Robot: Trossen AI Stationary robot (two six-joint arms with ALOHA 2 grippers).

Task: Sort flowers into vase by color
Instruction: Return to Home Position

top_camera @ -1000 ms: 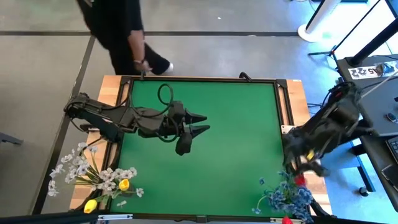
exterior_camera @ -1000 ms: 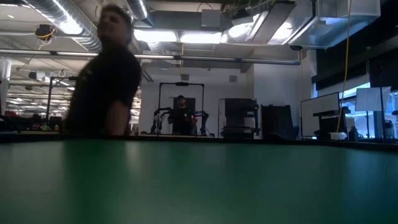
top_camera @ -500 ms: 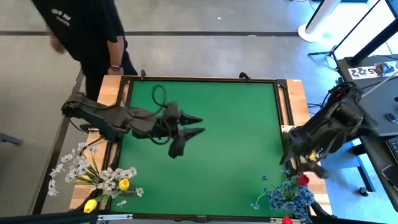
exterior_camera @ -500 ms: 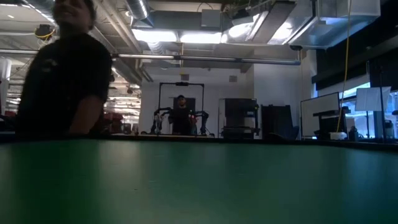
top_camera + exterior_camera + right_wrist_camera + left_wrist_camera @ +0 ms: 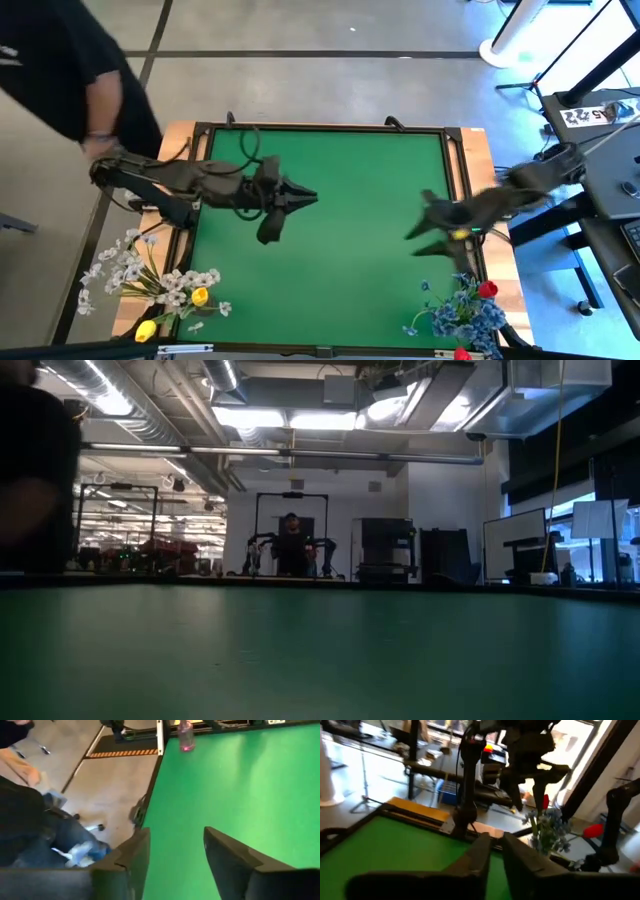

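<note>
Two bunches show from above: white and yellow flowers (image 5: pixel 125 268) at the lower left corner of the table, and blue flowers (image 5: pixel 468 318) with a red tulip (image 5: pixel 487 290) at the lower right corner. They stand well apart, one colour group to each side, so we think the sorting is done. Nothing lies on the mat (image 5: pixel 340 290). We judge both arms hang empty over it because they are heading home. The left gripper (image 5: pixel 300 196) is over the left half. The right gripper (image 5: pixel 415 218) is over the right half, near the blue bunch. A person (image 5: pixel 60 60) is by the upper left corner. From table height we see only bare mat (image 5: pixel 320 660) and the room, with no arm and no flower. The left wrist view adds what the top view hides. Its fingers (image 5: pixel 475 860) are almost pressed together, with a thin slit between them, and hold nothing. It also sees the blue flowers (image 5: pixel 549 826) and tulip (image 5: pixel 545 801) from the side, stems upright. The right wrist view shows the right gripper (image 5: pixel 172 852) about half open and empty, plus a bottle (image 5: pixel 186 735) at the mat's edge.
</note>
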